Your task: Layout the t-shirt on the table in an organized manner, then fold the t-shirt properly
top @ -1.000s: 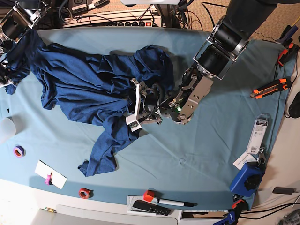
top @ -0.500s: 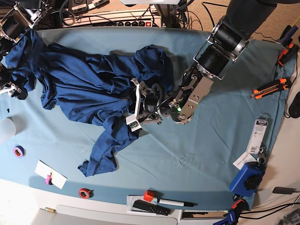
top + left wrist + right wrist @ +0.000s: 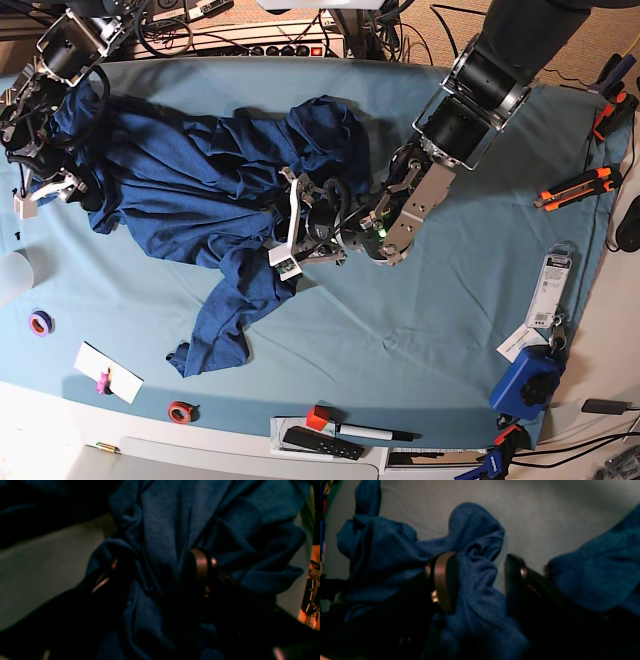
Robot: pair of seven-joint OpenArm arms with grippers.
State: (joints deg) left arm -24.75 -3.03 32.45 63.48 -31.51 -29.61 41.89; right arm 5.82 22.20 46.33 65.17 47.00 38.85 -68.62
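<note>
The dark navy t-shirt (image 3: pixel 180 190) lies crumpled across the left and middle of the teal table (image 3: pixel 420 330), one strip trailing toward the front. My left gripper (image 3: pixel 288 232) is at the shirt's right side, its jaws half open. In the left wrist view, bunched t-shirt (image 3: pixel 160 530) fills the gap of the left gripper (image 3: pixel 152 572); one finger is partly buried. My right gripper (image 3: pixel 45 195) stands open over the shirt's left end. In the right wrist view a loose fold of t-shirt (image 3: pixel 475 600) rises in the right gripper (image 3: pixel 478 580), with bare table (image 3: pixel 545 517) behind.
A white cup (image 3: pixel 8 275), purple tape roll (image 3: pixel 40 322), white card (image 3: pixel 108 372) and red tape roll (image 3: pixel 180 411) sit front left. A marker and remote (image 3: pixel 340 436) lie at the front edge. An orange cutter (image 3: pixel 578 187), a package (image 3: pixel 548 290) and a blue device (image 3: pixel 525 385) line the right side.
My right gripper has opened and let go of the shirt's left end, which has slumped back toward the middle. The right arm has shifted inward over the table. The left arm has not moved.
</note>
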